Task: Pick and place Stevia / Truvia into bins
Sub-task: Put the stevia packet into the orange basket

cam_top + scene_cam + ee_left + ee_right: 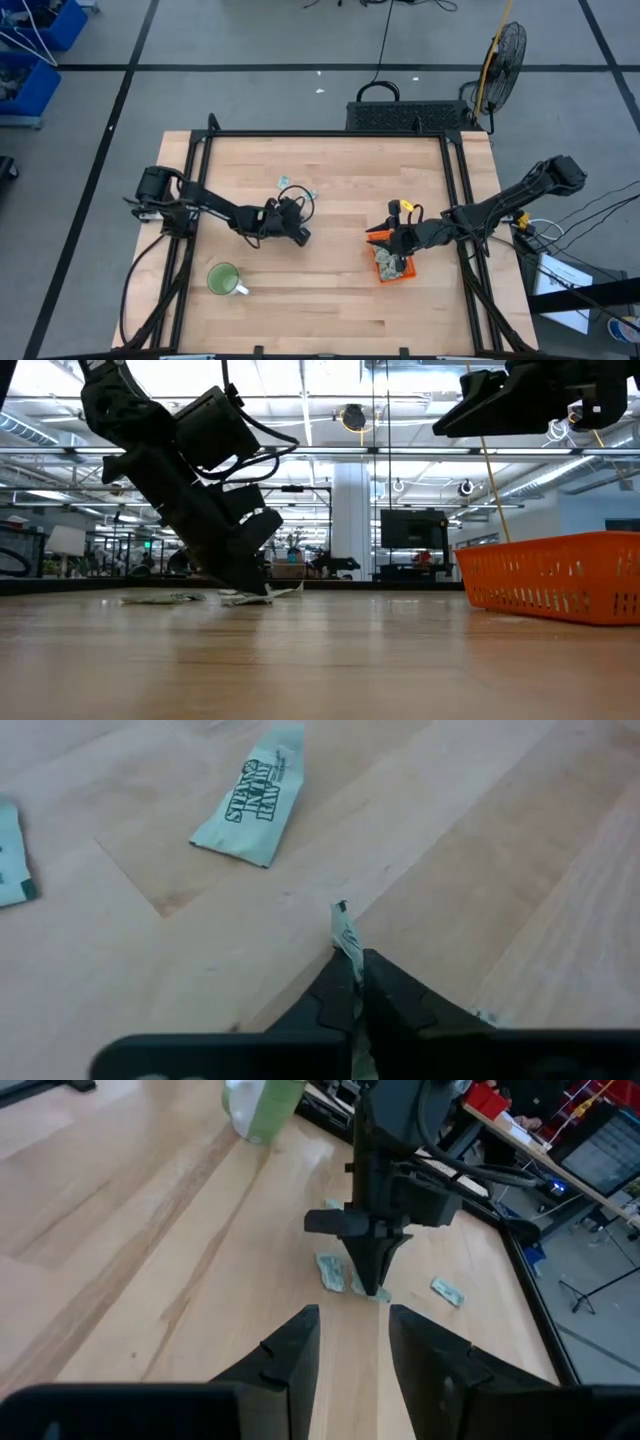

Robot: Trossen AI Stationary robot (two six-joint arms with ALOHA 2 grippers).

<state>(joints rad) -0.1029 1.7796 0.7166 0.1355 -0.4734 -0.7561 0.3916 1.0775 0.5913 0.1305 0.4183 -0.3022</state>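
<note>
Left gripper: you see it pinching a thin paper sachet edge-up.
Right gripper: fingers apart, above the meshed orange tray.

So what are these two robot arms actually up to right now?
They are sorting sweetener sachets into an orange tray. The left tool is down at the table, pinched shut on one sachet, with a few more sachets lying loose nearby. The right tool hangs open near the tray, which already holds some sachets.
</note>
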